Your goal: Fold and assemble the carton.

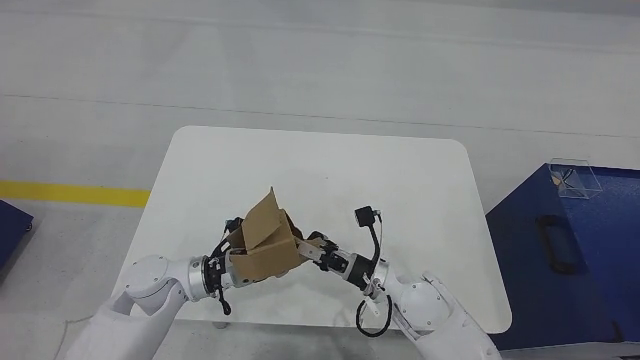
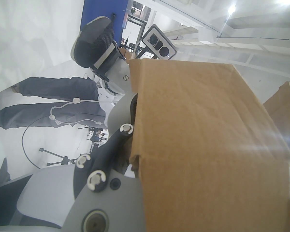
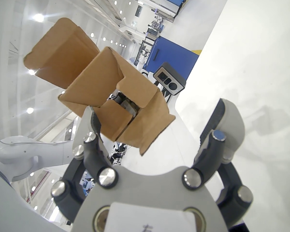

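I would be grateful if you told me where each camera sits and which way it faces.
Top view: overhead, looking down at the table; left claw and right claw flank the carton.
Left wrist view: on the left wrist, facing along its claw onto a carton wall.
Right wrist view: on the right wrist, facing past its open claw at the carton's flaps.
Shared: all three show the carton.

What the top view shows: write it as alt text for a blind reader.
A partly folded brown carton is held over the near edge of a white table. The left gripper clamps one side; the open right gripper is at the other.
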